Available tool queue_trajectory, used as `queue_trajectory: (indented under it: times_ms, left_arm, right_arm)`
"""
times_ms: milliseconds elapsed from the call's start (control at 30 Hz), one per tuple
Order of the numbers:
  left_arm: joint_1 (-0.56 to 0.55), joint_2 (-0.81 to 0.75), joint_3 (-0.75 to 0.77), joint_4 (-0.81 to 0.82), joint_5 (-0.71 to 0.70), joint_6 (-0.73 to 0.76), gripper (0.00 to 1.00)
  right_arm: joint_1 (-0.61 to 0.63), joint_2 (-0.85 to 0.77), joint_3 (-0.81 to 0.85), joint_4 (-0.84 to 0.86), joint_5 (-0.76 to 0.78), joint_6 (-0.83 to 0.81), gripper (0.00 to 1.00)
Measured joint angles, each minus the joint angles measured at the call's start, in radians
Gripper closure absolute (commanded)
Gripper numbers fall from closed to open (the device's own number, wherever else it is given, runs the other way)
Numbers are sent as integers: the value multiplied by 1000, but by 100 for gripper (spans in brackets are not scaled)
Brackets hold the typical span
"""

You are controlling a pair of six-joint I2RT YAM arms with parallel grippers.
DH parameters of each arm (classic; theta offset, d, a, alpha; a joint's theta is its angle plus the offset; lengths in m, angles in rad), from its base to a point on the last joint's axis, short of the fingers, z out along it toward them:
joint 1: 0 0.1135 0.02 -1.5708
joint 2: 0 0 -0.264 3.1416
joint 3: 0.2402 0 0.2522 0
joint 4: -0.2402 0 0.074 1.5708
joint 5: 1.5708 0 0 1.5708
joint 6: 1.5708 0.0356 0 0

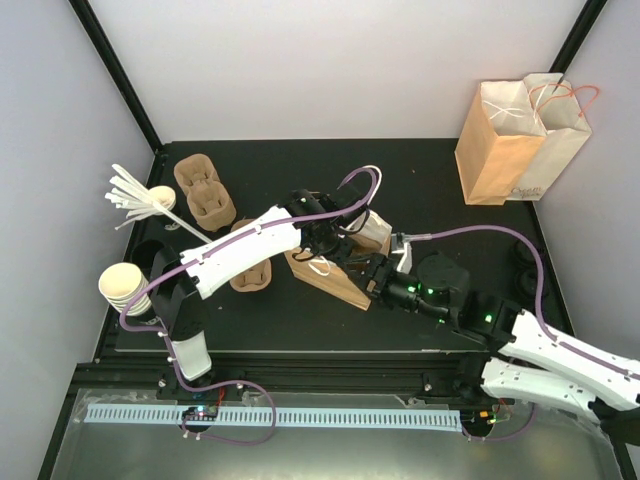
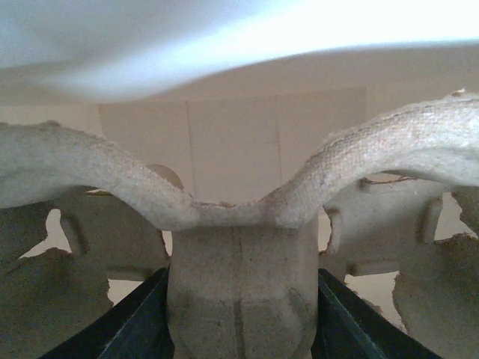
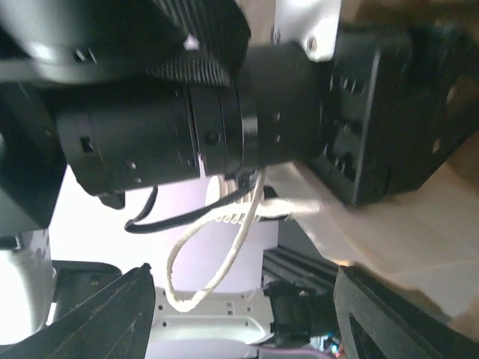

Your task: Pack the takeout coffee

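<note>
Our left fingers (image 2: 135, 321) pinched the pulp carrier (image 2: 239, 284) by its centre post, apparently inside the upright paper bag (image 1: 335, 280). Our right fingers (image 3: 97, 314) stood apart, holding nothing. We couldn't see the takeout coffee, so packing looked unfinished.

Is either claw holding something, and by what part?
The left gripper clamps the pulp cup carrier by its middle post; the right gripper stands open, empty.

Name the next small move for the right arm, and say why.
Probably close the right gripper on the white rope handle of the brown paper bag. Its jaws stand open either side of that loop, while the left gripper clamps the beige moulded-pulp cup carrier at the bag, so steadying the mouth looks useful.
</note>
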Motion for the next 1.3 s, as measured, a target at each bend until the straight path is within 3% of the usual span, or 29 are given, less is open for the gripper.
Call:
queue_trajectory:
  times_ms: [267,533,1033,1300]
  left_arm:
    - [0,-5,-16,8,0,-2,53]
    - [0,-6,-16,8,0,-3,53]
    - [2,4,26,-5,0,-3,52]
    - [4,37,50,-9,0,-3,53]
  right_arm:
    - [70,103,28,48,-3,70,44]
    - [71,161,64,91,1,79,98]
    - [104,218,76,76,-108,-47,99]
    - [146,331,177,47,-156,-151,99]
